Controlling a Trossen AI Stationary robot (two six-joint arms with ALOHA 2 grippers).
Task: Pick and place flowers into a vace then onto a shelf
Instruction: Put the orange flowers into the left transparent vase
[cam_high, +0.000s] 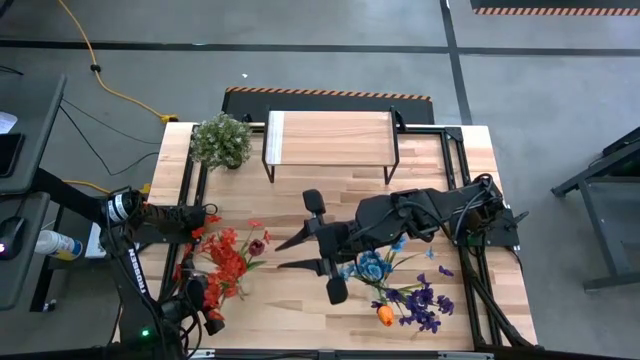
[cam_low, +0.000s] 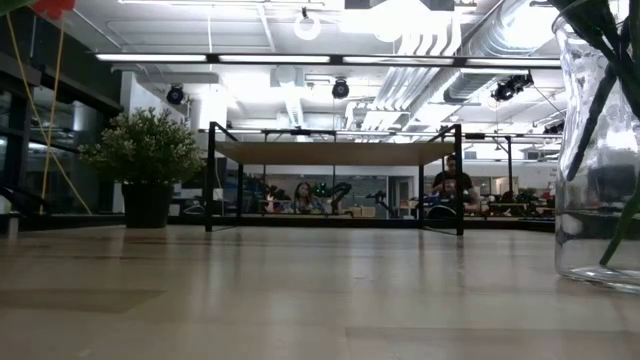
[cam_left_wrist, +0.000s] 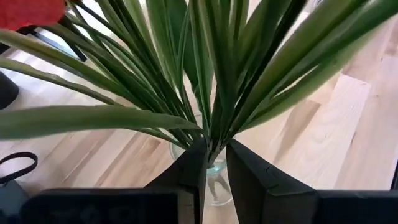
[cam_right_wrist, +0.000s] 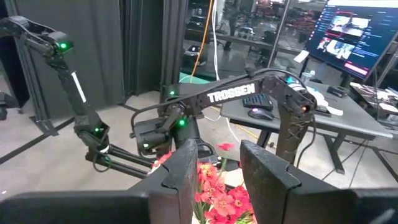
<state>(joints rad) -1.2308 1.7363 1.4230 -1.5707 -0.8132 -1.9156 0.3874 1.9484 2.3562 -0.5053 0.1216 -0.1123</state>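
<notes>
My left gripper at the table's near left is shut on a bunch of red flowers with long green leaves. A round glass rim shows just below its fingers. My right gripper is open and empty at mid-table and points toward the red bunch. Blue and purple flowers and an orange tulip are at the near right. A glass vase with green stems in it stands on the table close at the low view's right. The shelf stands on its black legs at the far edge. My left gripper pinches the bunch's gathered green stems and leaves between its two fingers, where they come together below the blooms. The leaves fan out beyond the fingers. The stems run on toward the glass rim beneath. The bunch's lower end is in the glass, seen between the fingers.
A bushy potted plant stands at the far left beside the shelf. Black frame rails run along the table's left and right sides. Bare wood lies between the two grippers and the shelf. People sit in the room behind the table.
</notes>
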